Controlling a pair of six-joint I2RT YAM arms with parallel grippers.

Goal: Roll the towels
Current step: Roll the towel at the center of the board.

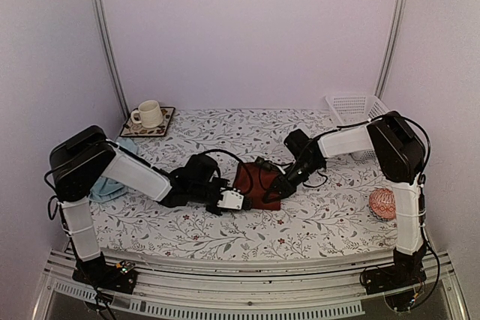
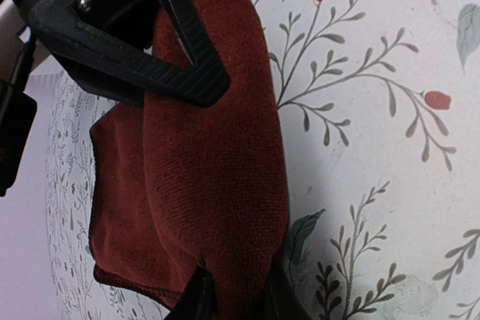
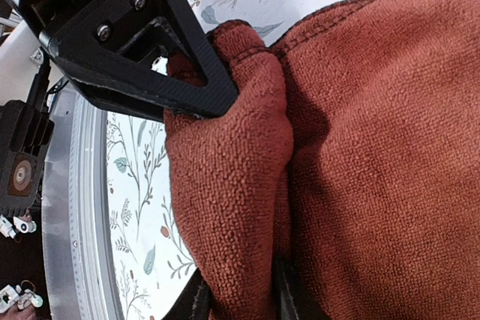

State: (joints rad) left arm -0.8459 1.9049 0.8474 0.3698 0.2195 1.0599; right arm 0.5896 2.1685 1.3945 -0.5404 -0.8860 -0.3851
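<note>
Right gripper (image 3: 232,192) pinches red towel (image 3: 375,148); basket (image 1: 352,100) apart

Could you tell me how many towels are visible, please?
2: a dark red terry towel at centre; a light blue cloth towel left, partly occluded; others may be hidden.

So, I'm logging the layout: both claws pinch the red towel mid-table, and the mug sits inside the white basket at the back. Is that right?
Not quite. In the top external view the mug stands on a small mat at the back left, not in the white basket. The left claw and right claw do pinch the red towel mid-table.
</note>
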